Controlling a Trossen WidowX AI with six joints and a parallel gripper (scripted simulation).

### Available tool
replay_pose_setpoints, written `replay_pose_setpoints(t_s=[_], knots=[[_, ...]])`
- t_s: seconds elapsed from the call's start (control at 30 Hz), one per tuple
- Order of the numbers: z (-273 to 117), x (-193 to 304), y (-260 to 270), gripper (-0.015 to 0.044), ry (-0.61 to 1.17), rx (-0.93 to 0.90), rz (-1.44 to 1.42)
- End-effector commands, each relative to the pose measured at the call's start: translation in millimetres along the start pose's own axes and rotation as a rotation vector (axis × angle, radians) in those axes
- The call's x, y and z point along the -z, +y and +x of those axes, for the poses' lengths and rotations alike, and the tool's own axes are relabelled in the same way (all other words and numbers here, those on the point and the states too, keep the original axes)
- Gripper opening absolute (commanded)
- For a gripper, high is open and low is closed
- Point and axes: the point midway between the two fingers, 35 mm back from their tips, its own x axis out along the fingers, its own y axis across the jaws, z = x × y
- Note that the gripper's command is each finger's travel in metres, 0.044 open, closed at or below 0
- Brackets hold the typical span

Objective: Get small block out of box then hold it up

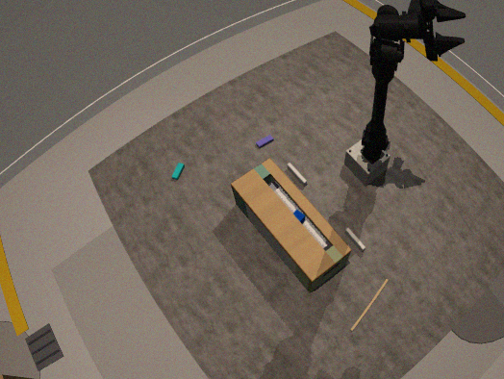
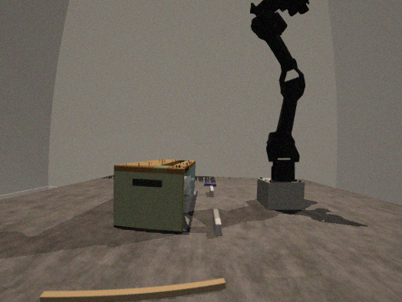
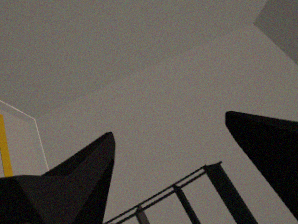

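Note:
The small blue block (image 1: 299,215) sits on the pale shelf (image 1: 315,234) inside the box, seen through the long slot in the box's top in the top view. The box (image 1: 274,216) (image 2: 147,203) has a wooden top and green end walls, and stands upright on the floor. The block does not show in the exterior view. My gripper (image 1: 464,28) (image 3: 169,127) is open and empty, raised high above the arm's base and far from the box. Its fingertips are out of frame or unclear in the exterior view.
A thin wooden stick (image 1: 369,305) (image 2: 134,293) lies beyond the box's near end. Two white bars (image 1: 297,173) (image 1: 355,239) lie along the box's arm side. A purple piece (image 1: 264,141) and a teal piece (image 1: 178,171) lie past the far end. The arm's base (image 1: 366,164) (image 2: 281,195) stands apart.

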Motion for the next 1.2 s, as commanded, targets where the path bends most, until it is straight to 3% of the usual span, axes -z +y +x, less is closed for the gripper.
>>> replay_pose_setpoints(t_s=[0.0, 0.2, 0.57, 0.87, 1.17], knots=[[0, 1, -1, 0.04, 0.002, 0.003, 0.006], [-15, 57, -22, 0.04, 0.1, 0.14, 0.265], [-88, 188, -43, 0.04, 0.319, 0.551, 0.792], [-193, 291, -12, 0.04, 0.501, 1.002, 1.28], [-308, 349, 66, 0.04, 0.639, 1.538, 1.703]])
